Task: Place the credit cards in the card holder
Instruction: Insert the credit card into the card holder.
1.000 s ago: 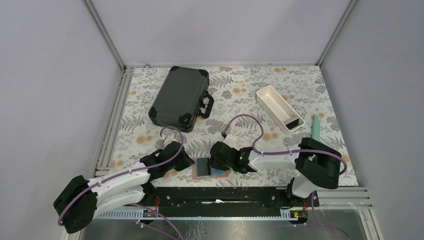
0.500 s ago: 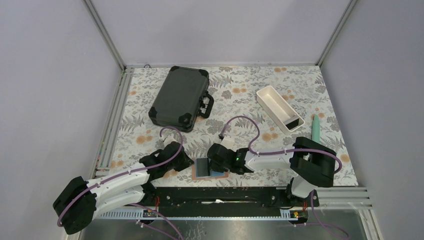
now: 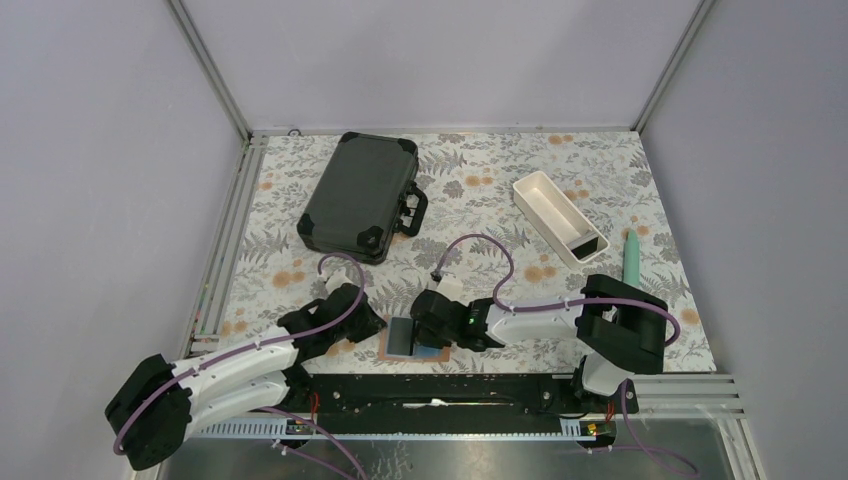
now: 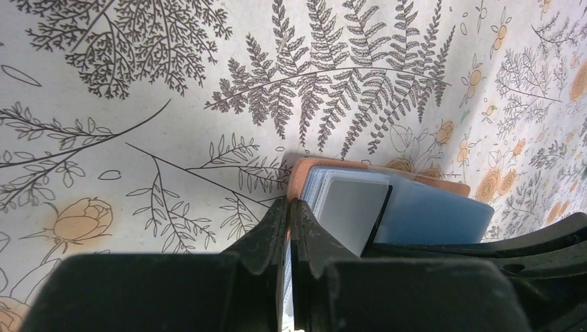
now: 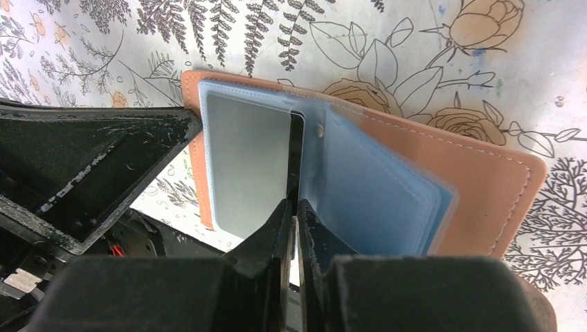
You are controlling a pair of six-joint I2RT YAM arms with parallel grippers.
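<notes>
At the near edge of my floral-print table, both arms meet over the card holder. It lies opened flat just in front of the arm bases, tan cover down and pale blue pockets facing up. My left gripper has its jaws pressed together on the holder's left edge, with a thin pale strip of it showing between the fingers. My right gripper comes in from the opposite side, its jaws narrowed to a sliver around a black credit card. The card lies flat by a grey-faced leaf, with only a thin black edge showing beside the fold; I cannot tell how far its far end sits inside a pocket. The two grippers are just beside each other across the holder. Well apart, toward the back left, a black hard case lies flat. A long white tray sits at the back right with something dark in its near end, and a teal stick-shaped object lies near the table's right edge.
</notes>
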